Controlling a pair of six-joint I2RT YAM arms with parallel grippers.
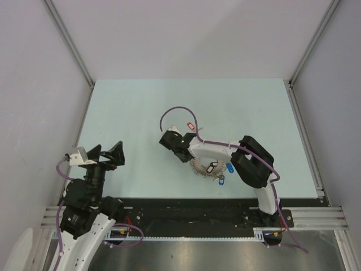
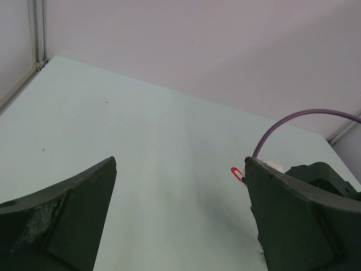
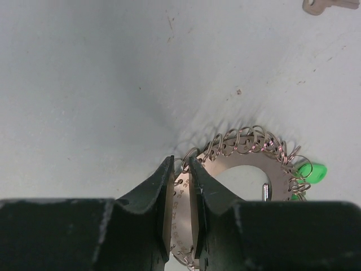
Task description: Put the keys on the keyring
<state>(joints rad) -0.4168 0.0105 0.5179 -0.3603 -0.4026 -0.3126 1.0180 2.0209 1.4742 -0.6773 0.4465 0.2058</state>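
The only writing in view is a row of tiny stamped characters on the flat band of the keyring (image 3: 248, 164), just beside the right tool (image 3: 180, 164); they are too small to read. The tags carry no lettering that can be made out.

The counter (image 1: 135, 113) is a pale mint-green sheet, matte, with a few dark specks and faint scuffs. Plain pale-grey walls (image 1: 197, 34) close it in on three sides, with aluminium posts (image 1: 67, 39) running up the back corners. A black rail (image 1: 186, 212) edges the near side, where the arms are bolted.

The keyring lies near the middle of the counter, towards the near edge, fringed with small wire loops, a green tag (image 3: 313, 172), blue tags (image 1: 229, 167) and a black one (image 1: 211, 167). The right tool's two fingers are drawn close together but still slightly apart over the ring's band at its left edge.

The key (image 1: 190, 125) with the red tag lies flat on the counter just beyond the right tool, apart from the ring. A purple cable (image 1: 169, 113) loops over the counter beside it.

The left tool (image 1: 107, 152) is above the near left corner, its fingers spread wide apart and gripping nothing; the red tag shows far off between them.
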